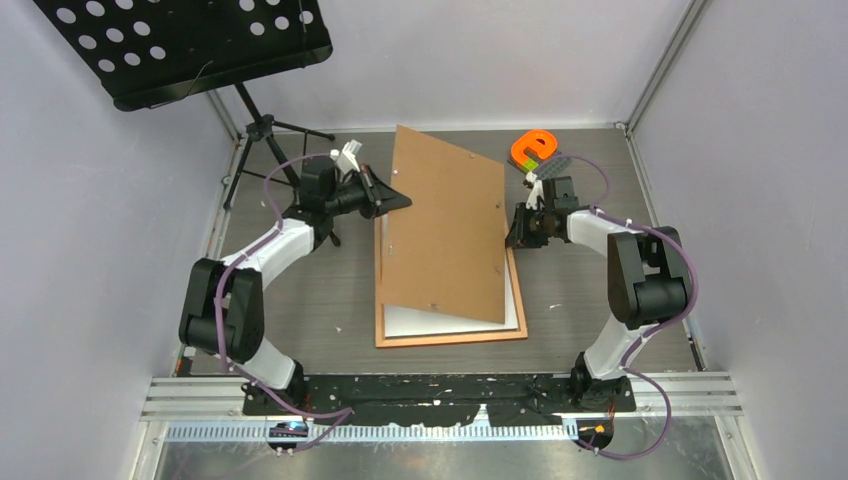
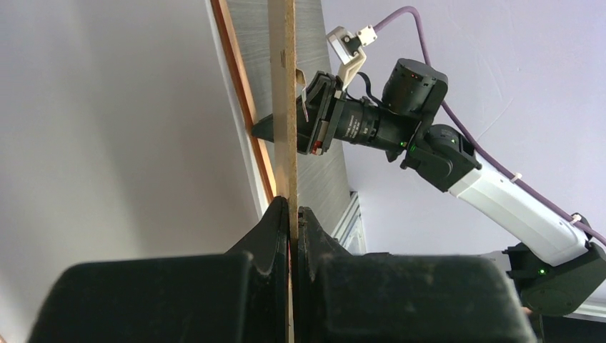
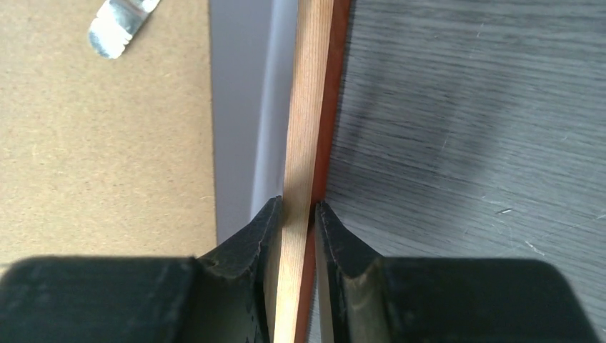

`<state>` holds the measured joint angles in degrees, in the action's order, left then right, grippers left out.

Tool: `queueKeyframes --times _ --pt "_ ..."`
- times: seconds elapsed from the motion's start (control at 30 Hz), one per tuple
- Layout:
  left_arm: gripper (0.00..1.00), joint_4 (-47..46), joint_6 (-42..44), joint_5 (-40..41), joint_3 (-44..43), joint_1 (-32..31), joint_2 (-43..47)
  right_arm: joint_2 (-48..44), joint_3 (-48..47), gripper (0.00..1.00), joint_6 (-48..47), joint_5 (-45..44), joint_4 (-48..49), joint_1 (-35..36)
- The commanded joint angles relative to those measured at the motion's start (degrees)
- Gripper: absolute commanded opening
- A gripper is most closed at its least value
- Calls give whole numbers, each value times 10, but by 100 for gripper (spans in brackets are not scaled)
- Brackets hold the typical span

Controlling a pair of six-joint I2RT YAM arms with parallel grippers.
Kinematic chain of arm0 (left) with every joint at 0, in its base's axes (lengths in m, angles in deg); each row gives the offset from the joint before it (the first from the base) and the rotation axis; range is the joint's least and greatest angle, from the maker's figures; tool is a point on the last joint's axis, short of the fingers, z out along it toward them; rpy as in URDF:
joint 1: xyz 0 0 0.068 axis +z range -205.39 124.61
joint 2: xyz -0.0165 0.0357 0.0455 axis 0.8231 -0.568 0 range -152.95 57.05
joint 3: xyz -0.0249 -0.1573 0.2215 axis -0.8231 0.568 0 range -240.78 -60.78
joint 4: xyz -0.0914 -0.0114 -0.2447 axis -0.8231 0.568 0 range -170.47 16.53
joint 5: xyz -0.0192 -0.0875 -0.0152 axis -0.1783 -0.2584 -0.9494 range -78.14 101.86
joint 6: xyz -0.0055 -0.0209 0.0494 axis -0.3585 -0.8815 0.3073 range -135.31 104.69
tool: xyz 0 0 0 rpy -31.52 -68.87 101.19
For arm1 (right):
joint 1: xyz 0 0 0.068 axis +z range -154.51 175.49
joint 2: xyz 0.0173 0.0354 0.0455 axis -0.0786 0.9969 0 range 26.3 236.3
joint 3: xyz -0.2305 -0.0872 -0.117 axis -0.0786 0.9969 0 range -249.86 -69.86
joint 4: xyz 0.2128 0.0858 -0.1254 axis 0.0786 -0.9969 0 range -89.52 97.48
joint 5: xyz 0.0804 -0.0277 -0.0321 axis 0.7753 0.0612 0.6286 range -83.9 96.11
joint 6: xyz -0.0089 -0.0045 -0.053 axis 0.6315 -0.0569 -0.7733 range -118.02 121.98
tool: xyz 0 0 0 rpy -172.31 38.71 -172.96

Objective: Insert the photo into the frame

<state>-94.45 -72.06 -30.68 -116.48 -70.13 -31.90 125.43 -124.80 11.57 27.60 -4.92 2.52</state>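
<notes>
Obs., from the near edge of the table (image 1: 300,300), 12 o'clock = far wall.

- Frame (image 1: 450,340): lies flat at table centre, long side running 6 to 12 o'clock.
- Photo (image 1: 440,323): a white sheet inside the orange-brown border, showing mostly along the 6 o'clock end. No print is visible, so presumably it lies white back up. The rest is hidden under the board.
- Backing board (image 1: 445,225): brown, covers most of the frame. It is skewed against the frame and tilted. Its far end overhangs past the frame's 12 o'clock edge, and its 5 o'clock corner sits over the frame.
- Left gripper (image 1: 398,200): at the board's 9 o'clock edge. The wrist view shows the jaws pressed together on the thin board edge, no gap visible.
- Right gripper (image 1: 517,232): at the frame's 3 o'clock side. The wrist view shows the fingers (image 3: 268,236) clamped on the pale wooden rail, one on each side. The board lies to the left of that rail with a small metal tab (image 3: 118,25) on it.
- Elsewhere: orange block (image 1: 530,148) on a grey plate at 1 o'clock, just beyond the right wrist. Black music stand (image 1: 190,45) at 10 to 11 o'clock.
</notes>
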Motion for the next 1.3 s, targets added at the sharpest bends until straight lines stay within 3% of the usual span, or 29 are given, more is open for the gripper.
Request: queueKeyframes --times 0.0,0.3,0.57,0.77,1.27 --pt "0 -85 -24 6 -42 -15 -11 -29 4 6 13 -6 20 -8" --pt "0 -126 -52 30 -35 -42 -44 -25 7 14 14 -4 20 -18" --pt "0 -131 -88 48 -11 -41 -38 -35 7 42 18 -1 17 -35" --pt "0 -123 -101 55 5 -40 -17 -58 6 54 18 -3 10 -51" --pt "0 -122 -129 73 55 -28 11 -79 5 55 16 23 1 -119"
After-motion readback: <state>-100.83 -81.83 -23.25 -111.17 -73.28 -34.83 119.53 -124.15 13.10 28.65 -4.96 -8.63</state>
